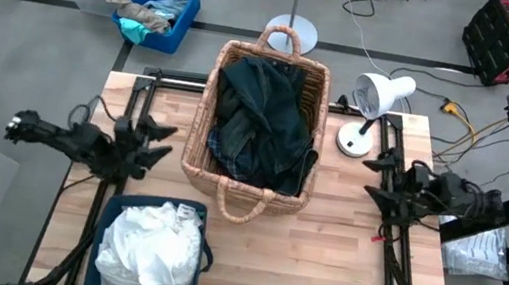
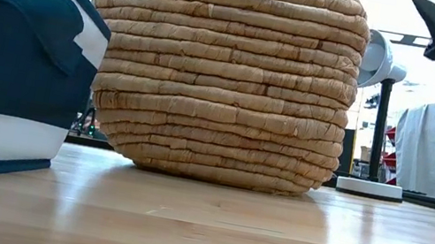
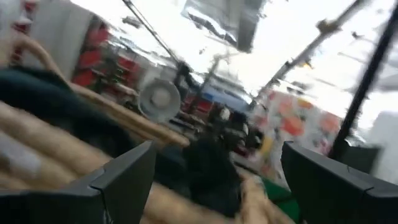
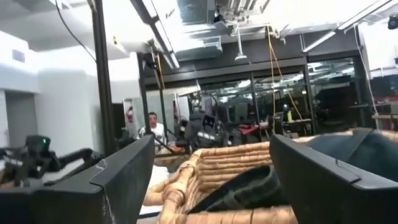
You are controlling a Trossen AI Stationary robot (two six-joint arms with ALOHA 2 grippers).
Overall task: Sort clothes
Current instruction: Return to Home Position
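- The wicker basket (image 1: 201,124) stands in the middle of the tabletop (image 1: 339,256), toward its far edge, with one handle at the far end and one at the near end.
- The dark clothes (image 1: 262,124), black, charcoal and deep green, lie heaped inside the basket. They fill it to the rim and a fold hangs against its right wall.
- The white clothes (image 1: 149,253) sit bunched in the blue organizer (image 1: 108,217), which stands just off the basket's near-left corner at the tabletop's front edge.
- In the low view the organizer's navy-and-white side is left of the basket, with a narrow gap between them.
- The left tool (image 1: 158,143) hangs to the left of the basket, clear of its wall and pointing toward it. Its fingers are spread wide and hold nothing. The left wrist view is blurred, but it shows the basket's weave and dark cloth between the parted fingers.
- The right tool (image 1: 376,177) hangs to the right of the basket, well apart from it and facing it. Its fingers are also spread wide and empty. In the right wrist view the basket's rim and the dark clothes show between them.
- A white desk lamp (image 1: 380,93) stands beside the basket's far-right corner.
- Beyond the basket's far-left side, on the floor, a blue bin (image 1: 188,21) holds teal and beige rags (image 1: 142,17).
- In the right wrist view a person (image 4: 152,127) shows far behind the basket, in the room.
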